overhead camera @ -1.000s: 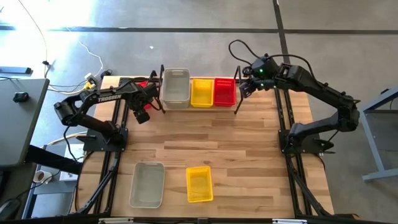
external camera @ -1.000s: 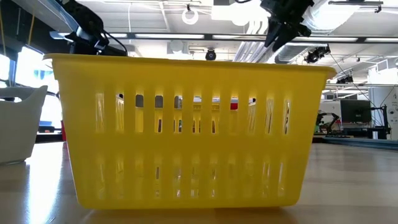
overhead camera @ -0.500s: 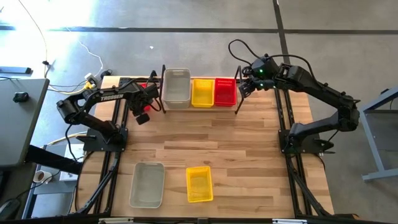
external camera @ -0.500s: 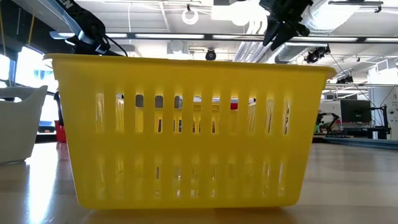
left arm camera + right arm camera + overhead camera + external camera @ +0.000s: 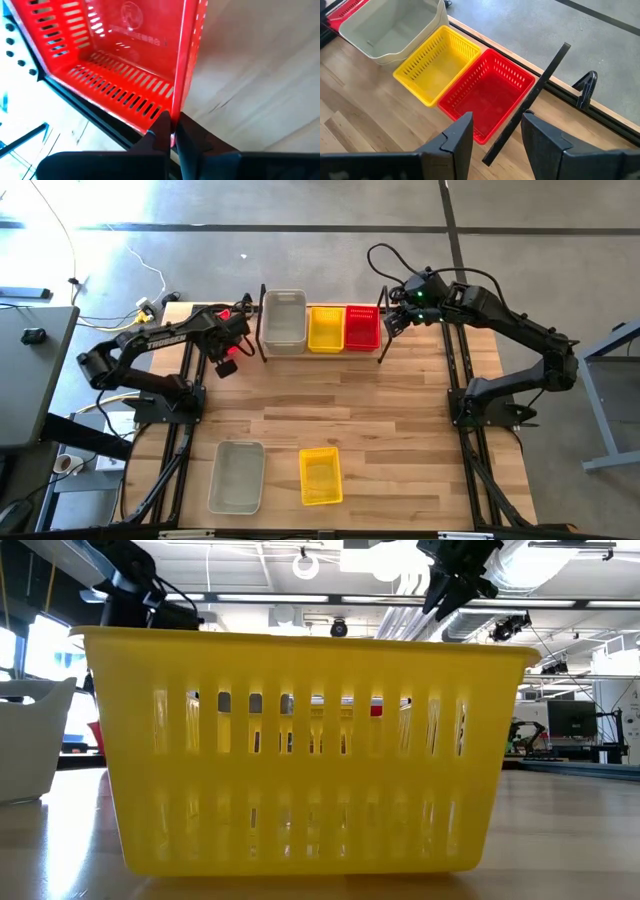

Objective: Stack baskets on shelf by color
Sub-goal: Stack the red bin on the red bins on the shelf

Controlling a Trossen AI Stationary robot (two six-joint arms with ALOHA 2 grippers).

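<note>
A: Starting from the left, what is the left gripper (image 5: pixel 172 131) doing?

B: It is clamped on the thin rim of a red basket (image 5: pixel 115 60), at the far left of the counter (image 5: pixel 400 440), just left of the shelf (image 5: pixel 262 330). The basket hangs tilted from that one wall.

A: How will such a basket handle?

B: I judge it light and a little flexible, because the walls are thin slotted plastic. Held by one rim it may swing or slip, so a grip in the middle of a long wall seems safest.

A: And what is on the shelf?

B: From left to right, a grey basket (image 5: pixel 283 320), a yellow basket (image 5: pixel 324 328) and another red one (image 5: pixel 361 327), side by side and touching.

A: The right gripper (image 5: pixel 495 131)?

B: It hovers just right of the shelf, fingers apart and holding nothing.

A: Anything left to stack?

B: Yes, a second grey basket (image 5: pixel 237 476) and a second yellow basket (image 5: pixel 320 476) wait at the near edge of the counter.
</note>
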